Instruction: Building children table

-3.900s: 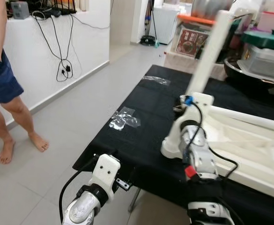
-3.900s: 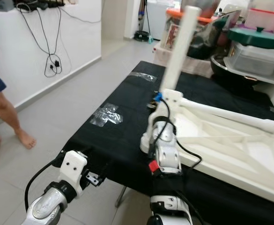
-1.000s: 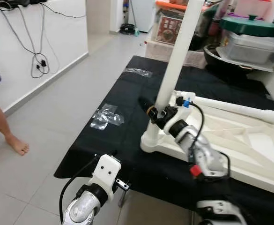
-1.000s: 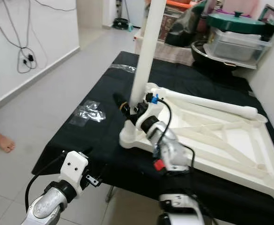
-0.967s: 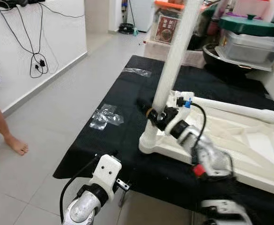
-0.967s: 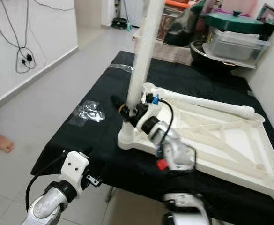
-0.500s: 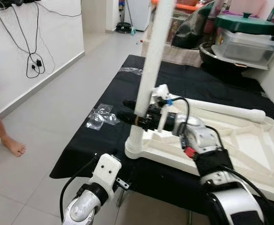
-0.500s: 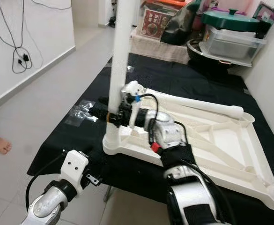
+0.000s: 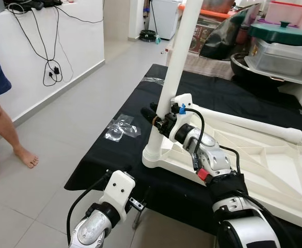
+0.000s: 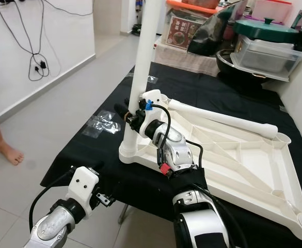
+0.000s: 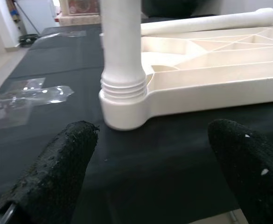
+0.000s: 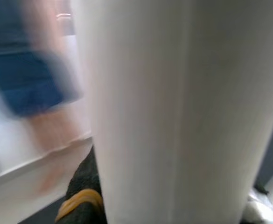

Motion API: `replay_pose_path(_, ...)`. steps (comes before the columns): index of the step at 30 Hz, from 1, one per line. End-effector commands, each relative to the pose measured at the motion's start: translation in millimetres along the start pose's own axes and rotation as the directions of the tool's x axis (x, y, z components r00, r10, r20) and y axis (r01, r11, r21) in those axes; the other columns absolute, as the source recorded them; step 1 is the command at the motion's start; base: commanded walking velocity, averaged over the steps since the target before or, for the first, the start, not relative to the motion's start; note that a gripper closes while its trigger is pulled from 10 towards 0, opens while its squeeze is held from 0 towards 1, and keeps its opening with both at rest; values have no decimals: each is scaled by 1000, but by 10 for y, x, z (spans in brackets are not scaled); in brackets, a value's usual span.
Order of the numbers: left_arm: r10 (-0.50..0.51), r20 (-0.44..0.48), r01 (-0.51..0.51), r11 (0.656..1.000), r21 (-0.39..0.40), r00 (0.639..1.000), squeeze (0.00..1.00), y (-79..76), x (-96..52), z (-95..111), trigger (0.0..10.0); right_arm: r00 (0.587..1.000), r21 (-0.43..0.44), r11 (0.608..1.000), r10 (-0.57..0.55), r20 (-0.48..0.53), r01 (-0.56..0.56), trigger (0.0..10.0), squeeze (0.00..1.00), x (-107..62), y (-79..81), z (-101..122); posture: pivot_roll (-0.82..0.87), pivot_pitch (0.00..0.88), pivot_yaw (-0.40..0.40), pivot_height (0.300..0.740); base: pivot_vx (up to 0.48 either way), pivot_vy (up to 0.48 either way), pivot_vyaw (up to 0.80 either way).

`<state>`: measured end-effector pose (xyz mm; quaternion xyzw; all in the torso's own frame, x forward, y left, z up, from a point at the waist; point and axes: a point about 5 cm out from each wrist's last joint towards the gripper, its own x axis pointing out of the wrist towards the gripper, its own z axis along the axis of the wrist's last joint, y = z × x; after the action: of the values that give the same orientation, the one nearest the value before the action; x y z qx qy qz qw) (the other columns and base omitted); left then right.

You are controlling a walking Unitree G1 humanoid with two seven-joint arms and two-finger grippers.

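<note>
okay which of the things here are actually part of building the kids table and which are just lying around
Part of the job: upright white leg, held by the right gripper; white tabletop; second leg lying on it.

Lying about: plastic wrappers; lidded pot; wall cables.

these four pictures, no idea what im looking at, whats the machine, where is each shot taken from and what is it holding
It is a humanoid robot with two silver arms, each ending in black two-finger jaws. The two wide pictures come from cameras in its head, looking down. The other two come from cameras on its wrists.

On a black-covered table lies a white plastic tabletop, upside down, with one white table leg standing upright in its corner socket and another leg lying along its far edge. Crumpled clear plastic lies nearby.

The right gripper is at the upright leg, low down; its wrist camera sees that leg up close. The left gripper hangs open at the table's near edge. A person's bare legs stand on the left.
</note>
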<state>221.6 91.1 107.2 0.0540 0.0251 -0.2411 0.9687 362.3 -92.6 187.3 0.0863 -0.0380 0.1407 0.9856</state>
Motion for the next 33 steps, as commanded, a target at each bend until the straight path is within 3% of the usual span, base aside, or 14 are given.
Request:
replay_pose_path(1, -8, -11, 8, 1000, -7, 1000, 0, -9, -3, -17, 10000, 959, 18, 959, -282, -21, 283, 0, 0, -128, -374, -42, 121, 0, -121, 740, 0, 0, 0)
replay_pose_path(2, -7, -12, 7, 1000, -7, 1000, 0, -6, -3, -18, 10000, 882, 34, 881, -471, -20, 471, 0, 0, -250, -442, -66, 122, 0, -120, 740, 0, 0, 0)
replay_pose_path(3, -7, -12, 7, 1000, -7, 1000, 0, -6, -3, -18, 10000, 882, 34, 881, -471, -20, 471, 0, 0, -250, -442, -66, 122, 0, -120, 740, 0, 0, 0)
replay_pose_path(4, -7, -11, 7, 1000, -6, 1000, 0, -7, -1, -16, 10000, 814, 53, 812, -579, -46, 581, 0, 0, -336, -417, -118, 129, 0, -121, 740, 0, 0, 0)
replay_pose_path(11, -4, -10, 4, 1000, -2, 1000, 0, -5, -1, -11, 10000, 820, 74, 818, -565, -87, 571, 0, 0, -290, -159, -212, 125, 0, -122, 740, 0, 0, 0)
replay_pose_path(12, -4, -9, 4, 1000, -2, 1000, 0, -6, -1, -10, 10000, 839, 94, 834, -536, -93, 544, 9882, 0, -268, -125, -214, 126, 0, -122, 740, 0, 0, 0)
replay_pose_path(15, -5, -10, 5, 1000, -3, 1000, 0, -8, -2, -13, 10000, 887, 95, 882, -457, -68, 462, 10000, 0, -213, -69, -194, 123, 0, -122, 740, 0, 0, 0)
replay_pose_path(16, -5, -11, 5, 1000, -3, 1000, 0, -8, -2, -13, 10000, 890, 93, 885, -452, -62, 456, 10000, 1000, -214, -40, -179, 123, 0, -122, 740, 0, 0, 0)
replay_pose_path(20, -7, -12, 7, 1000, -4, 1000, 0, -6, -2, -18, 10000, 917, 83, 913, -400, -11, 399, 10000, 1000, -194, -86, -91, 120, 0, -117, 740, 0, 0, 0)
replay_pose_path(21, -7, -12, 7, 1000, -5, 1000, 0, -6, 0, -17, 10000, 938, 96, 933, -347, 2, 346, 10000, 0, -161, -125, -57, 120, 0, -119, 740, 0, 0, 0)
replay_pose_path(23, -8, -11, 8, 1000, -5, 1000, 0, -6, 0, -17, 10000, 949, 107, 944, -314, 10, 311, 10000, 0, -141, -150, -37, 120, 0, -119, 740, 0, 0, 0)
replay_pose_path(28, -7, -11, 7, 1000, -5, 1000, 0, -6, 7, -19, 10000, 993, 119, 987, 110, 30, -113, 10000, 0, -71, -236, 91, 119, 0, -119, 740, 0, 0, 0)
replay_pose_path(29, -7, -11, 7, 1000, -5, 1000, 0, -4, 9, -21, 10000, 954, 62, 952, 300, -5, -299, 10000, 0, -101, -322, 126, 117, 0, -117, 740, 0, 0, 0)
replay_pose_path(33, -8, -10, 8, 1000, -5, 1000, 0, 0, 9, -23, 10000, 866, 58, 870, 492, -87, -489, 10000, 0, -150, -386, 123, 117, 0, -117, 740, 0, 0, 0)
